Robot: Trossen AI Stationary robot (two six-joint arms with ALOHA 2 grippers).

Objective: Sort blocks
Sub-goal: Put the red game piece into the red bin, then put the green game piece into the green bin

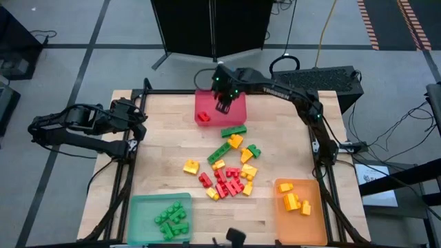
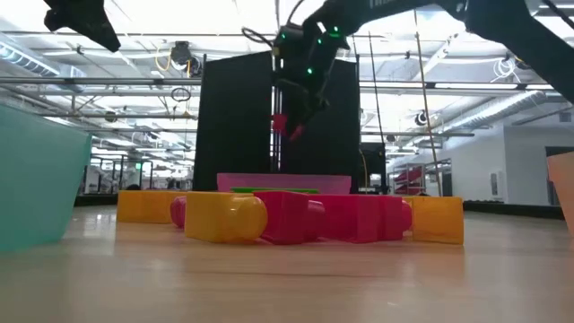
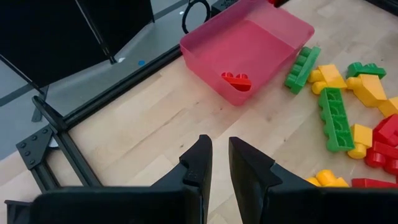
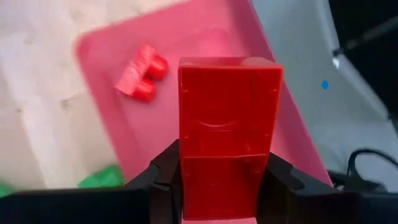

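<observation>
Right hand (image 4: 217,186) clamps a red block (image 4: 227,130) over the red tray (image 1: 238,110), long axis running out past its fingers.
</observation>
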